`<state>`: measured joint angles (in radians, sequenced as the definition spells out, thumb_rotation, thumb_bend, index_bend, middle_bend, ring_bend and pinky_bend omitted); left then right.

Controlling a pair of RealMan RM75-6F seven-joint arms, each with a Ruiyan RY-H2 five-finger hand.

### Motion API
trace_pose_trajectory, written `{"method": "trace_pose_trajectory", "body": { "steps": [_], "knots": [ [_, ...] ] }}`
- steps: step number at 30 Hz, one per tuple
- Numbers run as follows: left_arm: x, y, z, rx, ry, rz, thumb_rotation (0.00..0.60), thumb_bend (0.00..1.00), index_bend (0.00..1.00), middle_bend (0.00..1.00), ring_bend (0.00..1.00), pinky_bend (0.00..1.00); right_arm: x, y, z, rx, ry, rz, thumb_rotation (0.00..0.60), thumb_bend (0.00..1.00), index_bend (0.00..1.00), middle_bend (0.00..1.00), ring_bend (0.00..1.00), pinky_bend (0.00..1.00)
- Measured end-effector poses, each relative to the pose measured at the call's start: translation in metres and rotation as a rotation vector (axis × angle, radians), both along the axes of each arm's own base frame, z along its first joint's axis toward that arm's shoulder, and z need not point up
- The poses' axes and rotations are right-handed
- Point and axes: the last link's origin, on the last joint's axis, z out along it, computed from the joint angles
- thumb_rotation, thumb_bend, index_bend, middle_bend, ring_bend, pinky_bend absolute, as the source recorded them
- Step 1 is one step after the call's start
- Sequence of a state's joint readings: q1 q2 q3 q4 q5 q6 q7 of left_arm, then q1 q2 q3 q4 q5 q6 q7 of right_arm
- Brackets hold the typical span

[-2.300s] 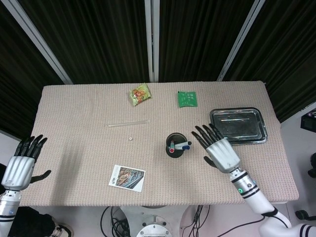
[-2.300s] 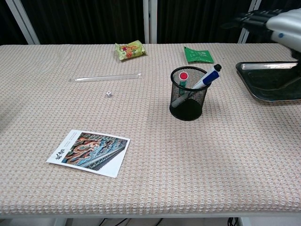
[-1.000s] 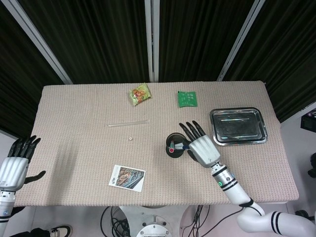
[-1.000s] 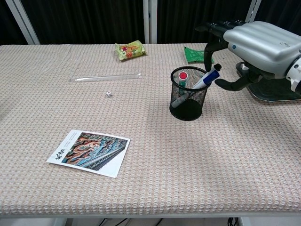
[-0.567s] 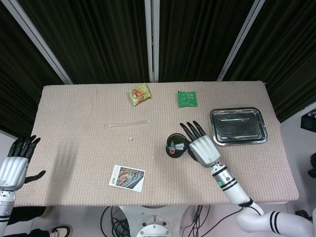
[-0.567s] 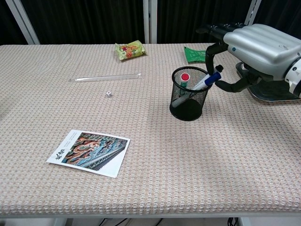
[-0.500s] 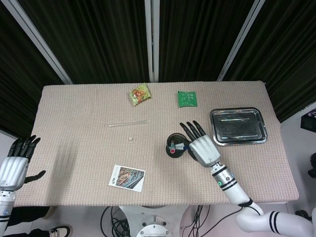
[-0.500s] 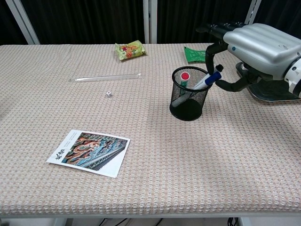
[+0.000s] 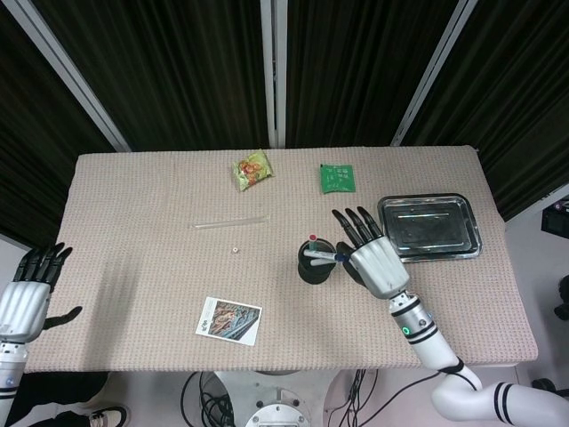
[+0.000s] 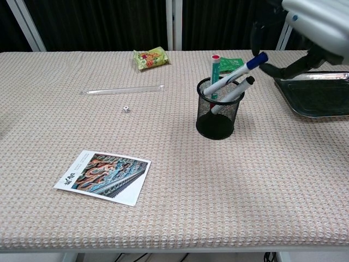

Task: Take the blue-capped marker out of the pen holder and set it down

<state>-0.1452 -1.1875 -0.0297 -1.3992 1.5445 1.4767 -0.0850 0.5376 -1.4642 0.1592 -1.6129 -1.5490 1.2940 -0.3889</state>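
Observation:
The black mesh pen holder (image 10: 218,112) stands right of the table's middle, also seen in the head view (image 9: 313,267). The blue-capped marker (image 10: 235,75) slants out of it, white barrel rising to the right, its lower end still inside the rim. My right hand (image 9: 372,261) is just right of the holder and pinches the marker at its blue cap (image 10: 261,58); in the chest view the hand (image 10: 319,24) is cut off at the top right. A red-capped marker (image 10: 216,73) and a black-capped one (image 10: 240,87) also stick up from the holder. My left hand (image 9: 27,298) hangs open past the table's left edge.
A metal tray (image 9: 430,226) lies right of my right hand. At the back lie a green packet (image 9: 337,178) and a yellow-green snack bag (image 9: 252,169). A clear ruler (image 9: 229,223) and a small die (image 9: 233,250) lie left of the holder, a postcard (image 9: 228,320) near the front.
My right hand closed on the blue cap and rose up and right, drawing the marker partly out of the holder. The red-capped marker stands higher too. The left hand stayed still.

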Motion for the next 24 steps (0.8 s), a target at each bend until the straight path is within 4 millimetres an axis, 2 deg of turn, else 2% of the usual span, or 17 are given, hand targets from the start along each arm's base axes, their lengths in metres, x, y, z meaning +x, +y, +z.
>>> {"method": "trace_pose_trajectory", "body": {
  "steps": [7, 11, 17, 22, 23, 24],
  "knots": [
    [0.001, 0.001, -0.002, -0.01, 0.004, -0.003, 0.6, 0.12, 0.05, 0.0, 0.0, 0.02, -0.016, 0.004, 0.055, -0.098, -0.113, -0.029, 0.6, 0.31, 0.77, 0.02, 0.0, 0.0],
    [0.002, 0.001, -0.004, -0.013, 0.006, -0.005, 0.6, 0.12, 0.05, 0.0, 0.0, 0.02, -0.031, -0.003, 0.066, -0.146, -0.105, -0.074, 0.6, 0.32, 0.77, 0.02, 0.0, 0.0],
    [0.002, 0.002, -0.004, -0.011, 0.012, 0.004, 0.6, 0.12, 0.05, 0.0, 0.0, 0.02, -0.055, -0.023, 0.061, -0.18, -0.024, -0.136, 0.6, 0.32, 0.77, 0.02, 0.0, 0.0],
    [0.001, 0.003, -0.004, -0.013, 0.016, 0.013, 0.6, 0.12, 0.05, 0.0, 0.0, 0.02, -0.065, -0.042, 0.033, -0.125, -0.009, -0.189, 0.6, 0.32, 0.77, 0.02, 0.0, 0.0],
    [0.001, 0.003, -0.004, -0.013, 0.017, 0.015, 0.6, 0.12, 0.05, 0.0, 0.0, 0.02, -0.065, -0.044, 0.028, -0.114, -0.014, -0.194, 0.6, 0.32, 0.75, 0.02, 0.0, 0.0],
    [0.001, 0.003, -0.003, -0.013, 0.019, 0.017, 0.6, 0.12, 0.05, 0.0, 0.0, 0.02, -0.064, -0.047, 0.023, -0.105, -0.018, -0.196, 0.6, 0.32, 0.69, 0.02, 0.0, 0.0]
  ]
}}
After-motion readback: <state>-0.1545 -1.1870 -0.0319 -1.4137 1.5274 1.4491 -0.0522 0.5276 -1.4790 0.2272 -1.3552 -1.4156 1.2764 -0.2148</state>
